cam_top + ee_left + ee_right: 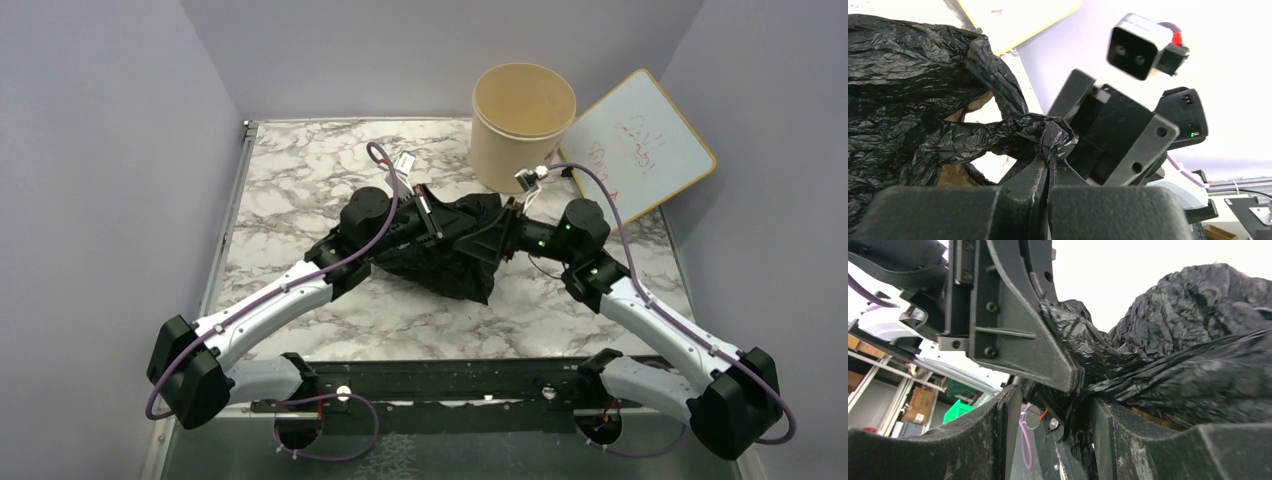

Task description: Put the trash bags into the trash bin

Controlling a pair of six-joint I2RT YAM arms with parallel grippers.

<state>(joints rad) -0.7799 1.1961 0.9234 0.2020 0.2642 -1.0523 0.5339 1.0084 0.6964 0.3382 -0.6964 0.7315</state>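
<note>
The black trash bag [452,268] hangs crumpled above the marble table from my left gripper. The round beige trash bin [523,125] stands upright and apart behind it. My left gripper [437,216] is shut on a twisted loop handle [1050,137] of the bag [898,75]. My right gripper [492,238] faces it from the right, nearly touching. In the right wrist view its jaws [1055,396] stand open, with the left gripper's finger [1018,340] just above the gap and bag plastic [1198,340] draped against the right finger [1108,425].
A whiteboard with a yellow frame [640,145] leans against the right wall beside the bin; it also shows in the left wrist view [1018,15]. Grey walls close in the table [300,180] on the left, back and right.
</note>
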